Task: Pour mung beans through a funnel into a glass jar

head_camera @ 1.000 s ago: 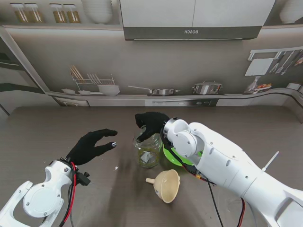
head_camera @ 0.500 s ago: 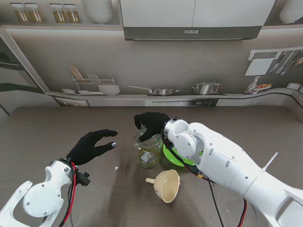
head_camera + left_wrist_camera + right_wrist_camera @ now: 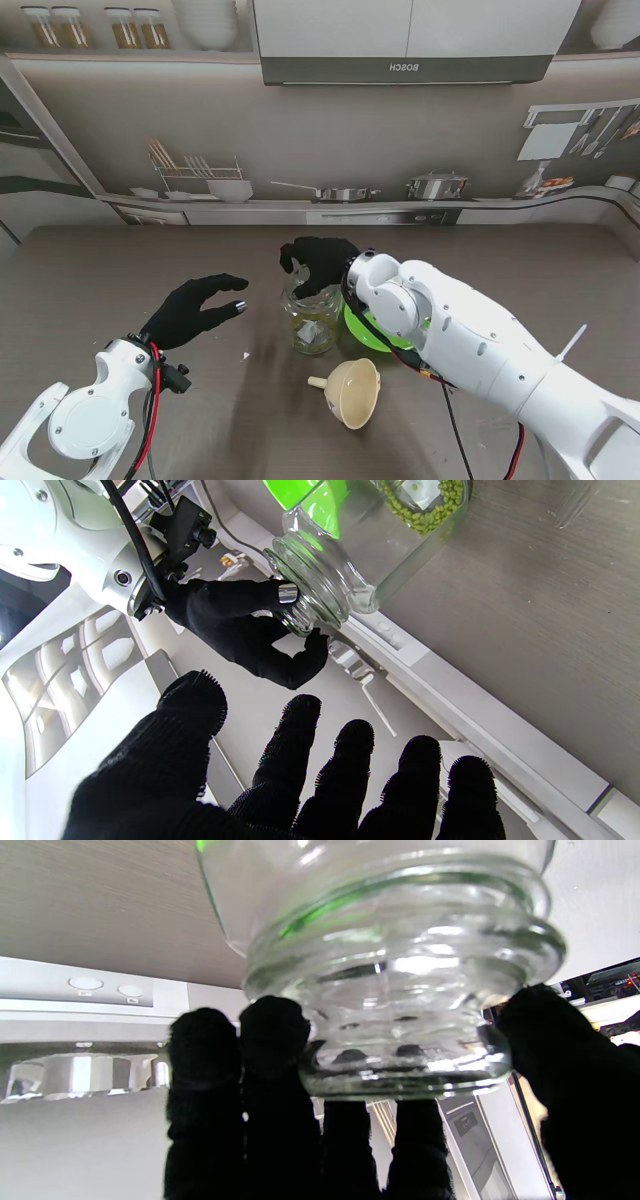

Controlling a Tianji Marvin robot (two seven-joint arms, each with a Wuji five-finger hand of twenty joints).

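Glass jar (image 3: 312,318), already holding some green beans, is sitting mid-worktop with the right hand (image 3: 318,262) around its glass lid, while the left hand (image 3: 195,308) is hovering open and the funnel (image 3: 352,392) is lying unused nearby.

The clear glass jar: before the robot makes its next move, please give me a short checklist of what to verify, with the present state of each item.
1. Clear glass jar stands upright on the grey table: ok.
2. Right hand grips the jar's glass lid: cannot tell; its fingers and thumb sit around the lid, but how firmly is unclear.
3. Jar mouth free for the funnel: not ok; the glass lid covers it.
4. Beige plastic funnel placed in the jar: not ok; it lies on its side on the table, nearer to me.
5. Left hand free: ok; open, holding nothing, left of the jar.
6. Mung beans in the jar: ok; some lie at the bottom.
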